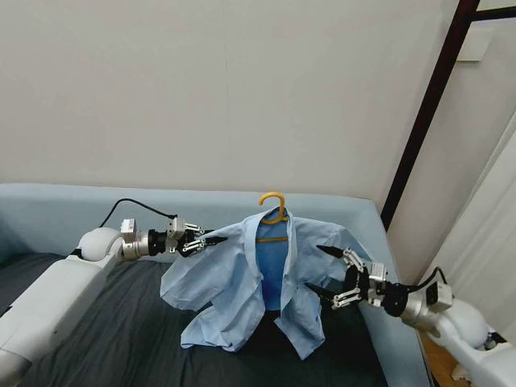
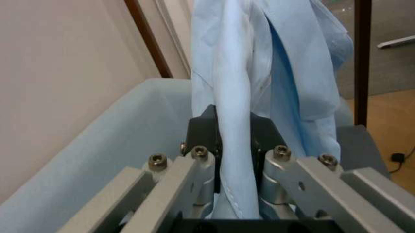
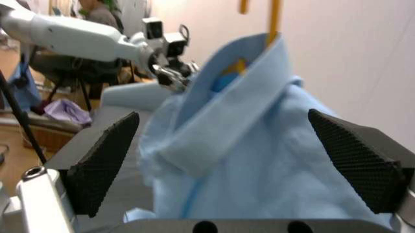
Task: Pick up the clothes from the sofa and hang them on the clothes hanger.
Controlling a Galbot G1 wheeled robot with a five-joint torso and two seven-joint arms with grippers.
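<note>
The light blue shirt hangs on an orange hanger above the sofa; my left gripper pinches its shoulder fabric tight; my right gripper sits spread wide just beside the opposite sleeve.

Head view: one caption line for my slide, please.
Left gripper holds a blue shirt on its orange hanger over the sofa; right gripper open beside it.

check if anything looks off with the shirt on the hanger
The light blue shirt is on the yellow hanger, but the hook stands free. The left gripper, shut on its shoulder cloth, pulls that side outward, so it hangs lopsided and bunched. The right gripper is open beside the other side.
</note>
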